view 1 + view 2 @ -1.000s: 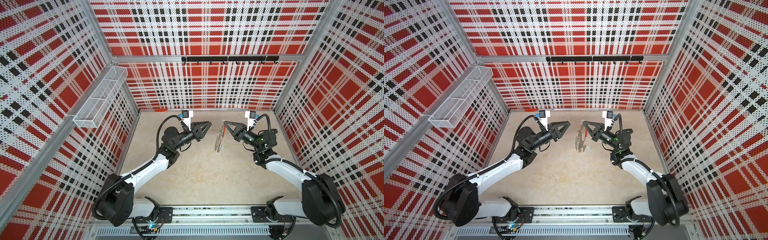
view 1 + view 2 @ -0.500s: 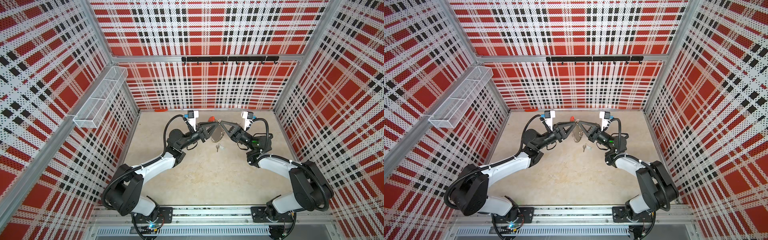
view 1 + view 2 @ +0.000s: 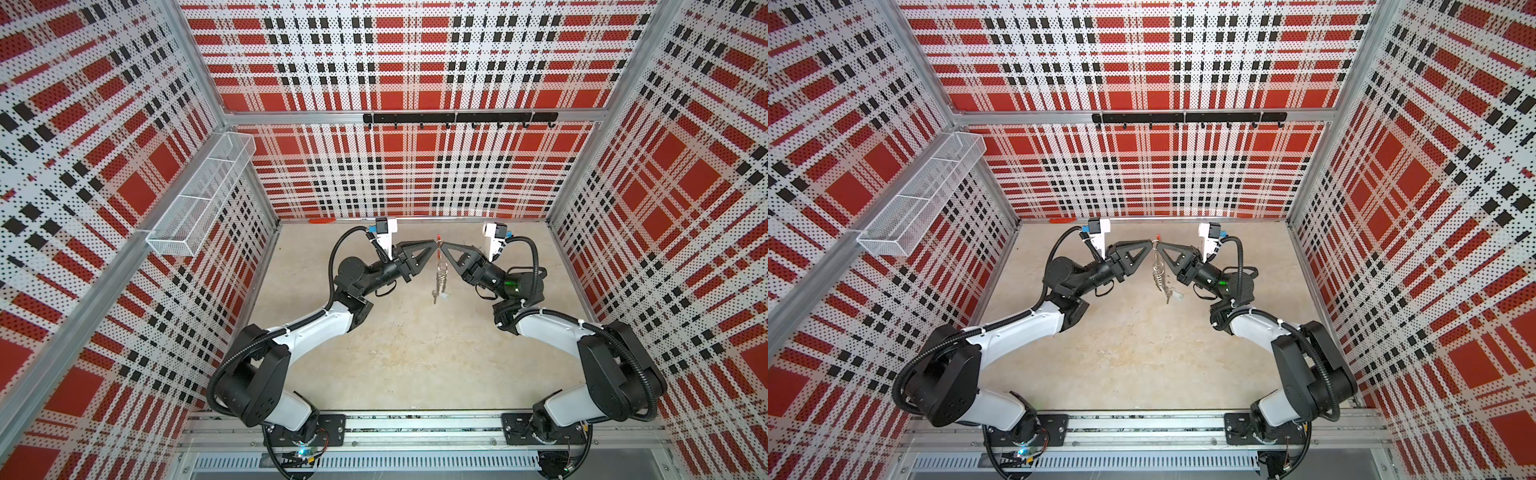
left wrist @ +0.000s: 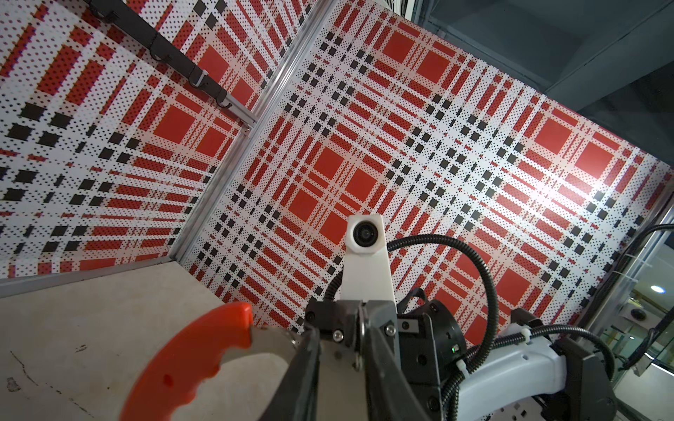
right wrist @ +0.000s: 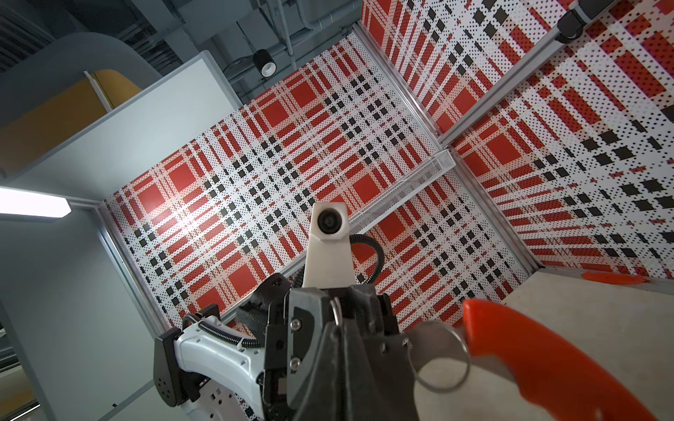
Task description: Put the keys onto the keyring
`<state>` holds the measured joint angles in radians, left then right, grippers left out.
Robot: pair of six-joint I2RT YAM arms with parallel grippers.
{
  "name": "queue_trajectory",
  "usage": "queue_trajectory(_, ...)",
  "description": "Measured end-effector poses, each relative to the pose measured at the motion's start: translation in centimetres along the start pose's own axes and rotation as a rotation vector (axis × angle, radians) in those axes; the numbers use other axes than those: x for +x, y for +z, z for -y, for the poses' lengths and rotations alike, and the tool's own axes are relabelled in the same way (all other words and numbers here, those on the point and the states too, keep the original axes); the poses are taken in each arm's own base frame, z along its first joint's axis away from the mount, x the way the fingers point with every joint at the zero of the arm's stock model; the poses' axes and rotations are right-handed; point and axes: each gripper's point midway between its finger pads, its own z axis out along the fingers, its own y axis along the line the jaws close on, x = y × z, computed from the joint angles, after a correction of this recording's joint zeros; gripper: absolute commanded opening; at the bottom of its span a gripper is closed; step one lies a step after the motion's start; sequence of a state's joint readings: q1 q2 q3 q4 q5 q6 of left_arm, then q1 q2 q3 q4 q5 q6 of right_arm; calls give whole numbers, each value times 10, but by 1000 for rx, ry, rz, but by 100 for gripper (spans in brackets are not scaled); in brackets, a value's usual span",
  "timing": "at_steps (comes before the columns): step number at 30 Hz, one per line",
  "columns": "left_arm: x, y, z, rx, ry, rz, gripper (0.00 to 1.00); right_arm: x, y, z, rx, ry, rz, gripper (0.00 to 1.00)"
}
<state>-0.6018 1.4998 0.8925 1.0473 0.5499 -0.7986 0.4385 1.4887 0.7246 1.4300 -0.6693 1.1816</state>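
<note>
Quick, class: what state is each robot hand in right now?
Left hand: at the keyring, grip cannot be told.
Right hand: closed, holding the keyring.

Left gripper [image 3: 435, 249]: come across from well apart, its tips now at the top of the keyring [image 3: 441, 272].
Left jaws: narrower than a second ago.
Left arm: stretched further toward the keyring.

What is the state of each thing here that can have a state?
right end effector: shut on the keyring.
left end effector: at the keyring's top, grip unclear.
keyring: held above the table, hanging down.
keys: lying on the table, not on the keyring.
wire basket: empty.
</note>
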Motion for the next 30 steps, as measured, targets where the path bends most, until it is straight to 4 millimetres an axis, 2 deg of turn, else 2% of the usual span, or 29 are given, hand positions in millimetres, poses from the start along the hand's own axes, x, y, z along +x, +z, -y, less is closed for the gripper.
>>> queue_trajectory(14, 3, 5, 4, 24, -7, -2, 18, -1, 0, -1, -2, 1, 3, 0)
queue_trajectory(21, 2, 3, 4, 27, -12, 6, 26, -5, 0, 1, 6, 1, 24, 0)
queue_trajectory(27, -1, -9, 4, 13, -17, 35, 18, -6, 0, 1, 8, 2, 29, 0)
queue_trajectory(30, -3, -10, 7, 22, -14, 46, 18, -6, 0, 1, 9, 2, 30, 0)
